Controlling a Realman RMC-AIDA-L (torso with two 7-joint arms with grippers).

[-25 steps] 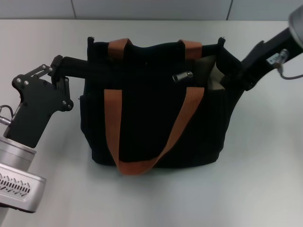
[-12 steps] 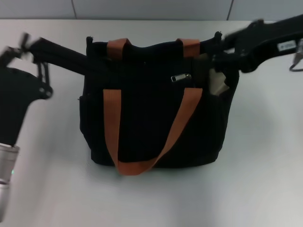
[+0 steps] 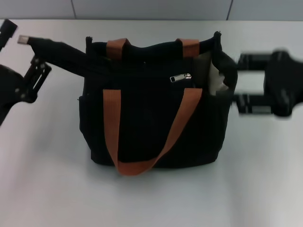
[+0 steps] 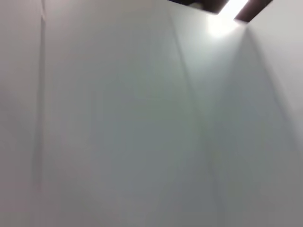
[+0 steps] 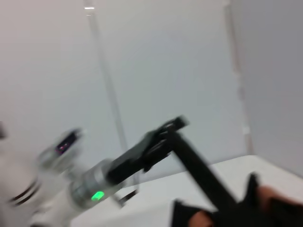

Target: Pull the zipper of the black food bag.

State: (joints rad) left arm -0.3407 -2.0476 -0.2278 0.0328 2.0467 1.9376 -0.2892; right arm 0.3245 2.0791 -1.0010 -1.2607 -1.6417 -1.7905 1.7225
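Black food bag point(image 3: 151, 118) between two claws

Even, bright overhead light; right end effector point(image 3: 239, 86) motion-blurred; ceiling lamp point(image 4: 226, 12) glare, left wrist view.

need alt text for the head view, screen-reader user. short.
A boxy black food bag with orange-brown handles stands on a pale table, its silver zipper lying on the zip line near the bag's right end, where pale lining shows. The left gripper is at the bag's upper left corner; the right gripper, blurred, is at its right side.
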